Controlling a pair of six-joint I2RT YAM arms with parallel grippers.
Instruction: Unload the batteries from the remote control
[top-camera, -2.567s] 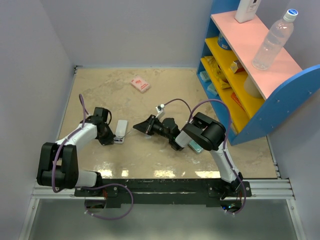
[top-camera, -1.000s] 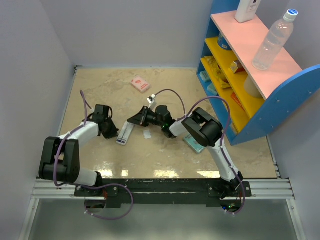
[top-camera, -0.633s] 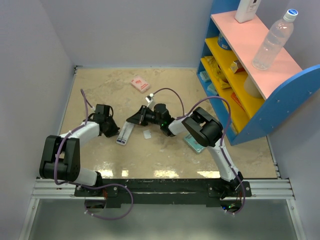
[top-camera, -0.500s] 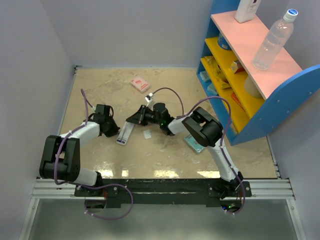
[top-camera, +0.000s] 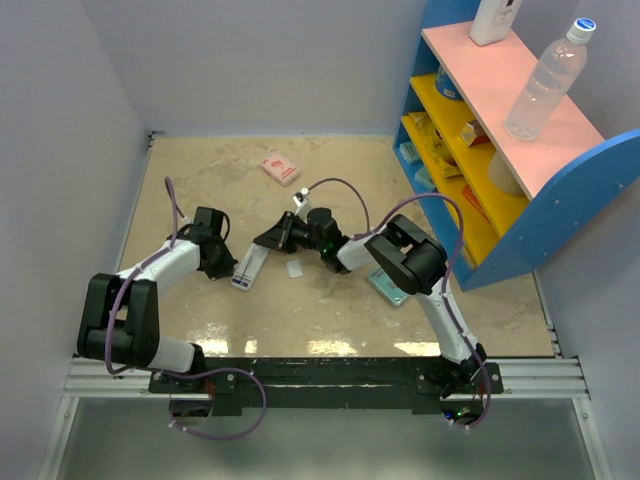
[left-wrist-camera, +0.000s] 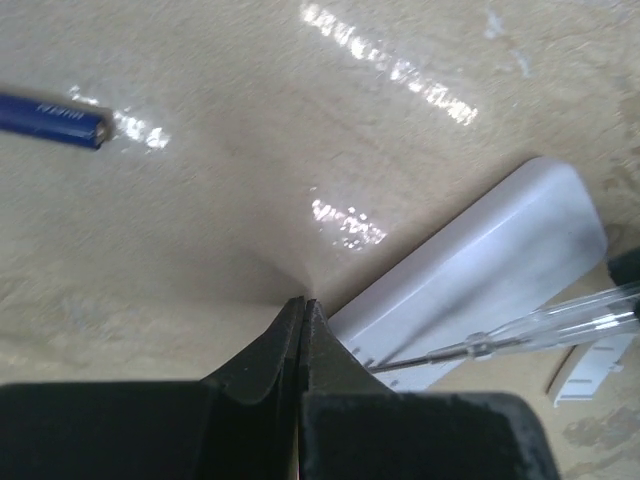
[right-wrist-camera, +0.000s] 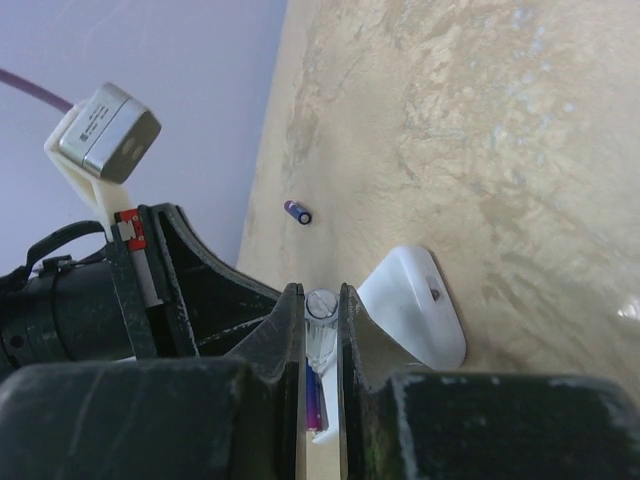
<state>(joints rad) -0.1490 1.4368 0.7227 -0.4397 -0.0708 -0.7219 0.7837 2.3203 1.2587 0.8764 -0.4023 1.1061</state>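
On the left, your left end effector (left-wrist-camera: 301, 305) rests low over the worktop (top-camera: 200, 190) with its fingers pressed together on nothing. A loose battery (left-wrist-camera: 50, 118) lies well apart at its 10 o'clock in the left wrist view. The remote control (top-camera: 248, 268) sits just beside those closed tips, at about 4 o'clock from that end effector in the overhead view, with its long axis running from 1 o'clock down to 7 o'clock. Across its open face lies the clear-handled tool (left-wrist-camera: 545, 322), and your right end effector (right-wrist-camera: 322, 303) is clamped on that tool from the remote's 2 o'clock side. A small white piece (top-camera: 295, 268), probably the battery cover, lies on the worktop at 3 o'clock from the remote. In the right wrist view a purple-blue strip shows under the tool, which I judge to be a battery still seated, though it is too cut off to be sure. Both arms are close, but only the right one reaches into the compartment through the tool. Lever along the remote's long axis and let the left tips brace its edge.
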